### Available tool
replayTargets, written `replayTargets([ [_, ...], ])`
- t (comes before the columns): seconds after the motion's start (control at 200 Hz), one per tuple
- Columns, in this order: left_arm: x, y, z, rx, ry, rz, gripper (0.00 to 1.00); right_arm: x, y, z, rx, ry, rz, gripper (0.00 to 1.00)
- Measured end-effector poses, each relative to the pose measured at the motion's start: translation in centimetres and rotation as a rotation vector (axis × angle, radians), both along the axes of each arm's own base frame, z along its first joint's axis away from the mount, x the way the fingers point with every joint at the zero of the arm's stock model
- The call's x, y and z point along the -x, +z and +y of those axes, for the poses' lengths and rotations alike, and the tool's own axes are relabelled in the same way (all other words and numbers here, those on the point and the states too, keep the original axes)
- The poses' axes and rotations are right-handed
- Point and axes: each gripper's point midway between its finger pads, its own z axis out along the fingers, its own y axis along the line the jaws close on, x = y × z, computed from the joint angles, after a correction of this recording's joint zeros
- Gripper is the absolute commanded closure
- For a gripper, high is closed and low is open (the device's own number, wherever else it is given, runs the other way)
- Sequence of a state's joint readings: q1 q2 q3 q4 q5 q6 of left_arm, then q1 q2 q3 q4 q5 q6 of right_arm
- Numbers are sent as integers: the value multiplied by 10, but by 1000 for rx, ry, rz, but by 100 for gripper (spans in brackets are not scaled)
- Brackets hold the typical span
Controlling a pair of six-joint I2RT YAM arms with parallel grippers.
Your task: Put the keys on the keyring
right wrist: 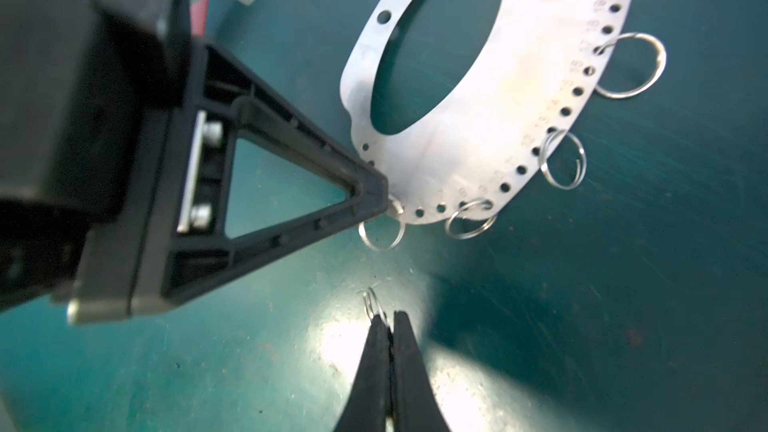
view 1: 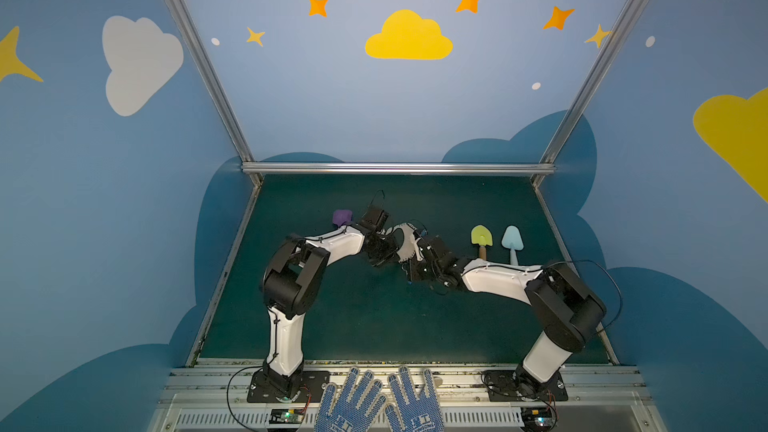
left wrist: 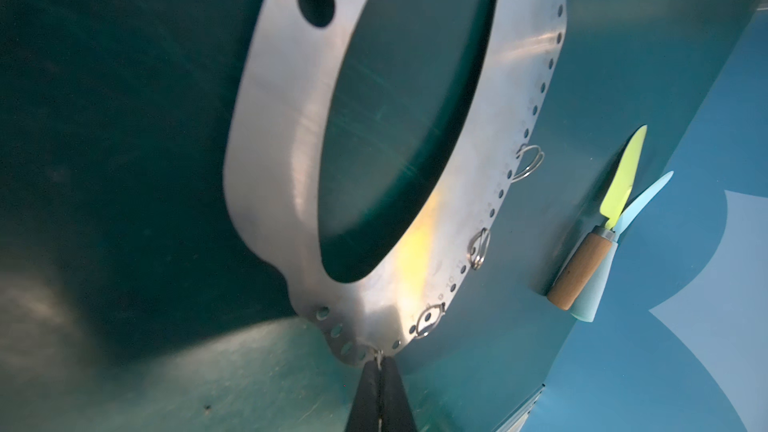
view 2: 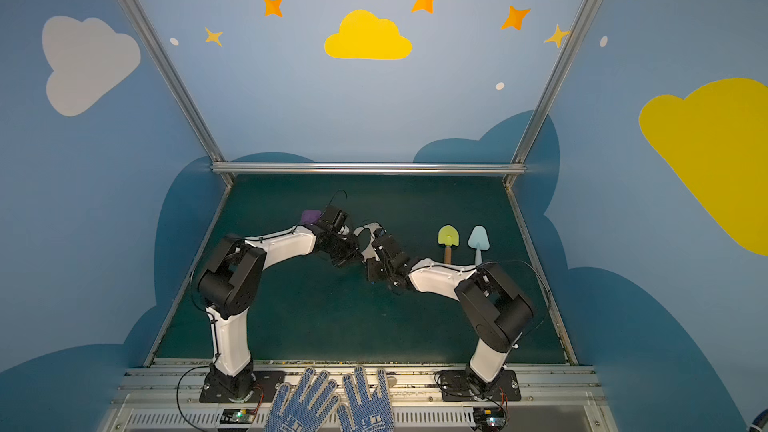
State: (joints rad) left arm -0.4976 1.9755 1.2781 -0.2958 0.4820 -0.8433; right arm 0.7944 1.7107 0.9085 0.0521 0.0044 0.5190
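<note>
Currently pinching the holed rim of the keyring (left wrist: 282, 118) with the left gripper (left wrist: 379, 361), tips pressed tight together on the metal at the narrow end of the oval. Shows in the right wrist view as a black triangular finger (right wrist: 316, 184) biting the rim right by the nearest of four hanging wire rings (right wrist: 380, 234). Closed too at the right gripper (right wrist: 387, 320): tips together, nipping a loose wire ring (right wrist: 370, 299), near the keyring rim but apart from it. Left finger crowding the stretch of rim closest to that loose ring.

Reaching inward with both arms, elbows bent and raised, forearms angled to mid-mat, wrists almost meeting in both top views with the keyring (view 1: 407, 249) (view 2: 368, 252) between them. Cannot tell whether flat on the green mat (view 1: 374, 317) or lifted off it.

Further out, past the right forearm: green shovel (view 1: 481, 236) and light blue shovel (view 1: 512, 238) side by side, handle ends hidden behind the forearm. Behind the left wrist: purple object (view 1: 342, 216), partly covered. Off the mat at the near edge: two blue dotted gloves (view 1: 374, 405).
</note>
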Motion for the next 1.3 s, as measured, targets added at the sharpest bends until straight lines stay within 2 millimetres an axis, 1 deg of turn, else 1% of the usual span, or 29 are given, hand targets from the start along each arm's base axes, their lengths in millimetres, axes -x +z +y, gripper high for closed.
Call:
replayTargets([
  [0.536, 1, 2, -1, 11, -5, -1, 96, -4, -1, 0, 46, -36, 16, 100],
  [0.671, 2, 8, -1, 21, -6, -10, 96, -5, -3, 1, 2, -22, 10, 100],
  [0.756, 3, 11, -2, 32, -8, -17, 96, -9, -5, -3, -57, -18, 0, 100],
  [0.821, 3, 12, -2, 37, -9, -20, 96, -10, -7, -7, -103, -12, -14, 100],
  [0.916, 4, 12, -2, 41, -8, -19, 96, -9, -6, -9, -151, 8, -30, 100],
  [1.302, 4, 9, -1, 52, -3, -22, 96, -8, -5, -4, -167, 35, -17, 100],
])
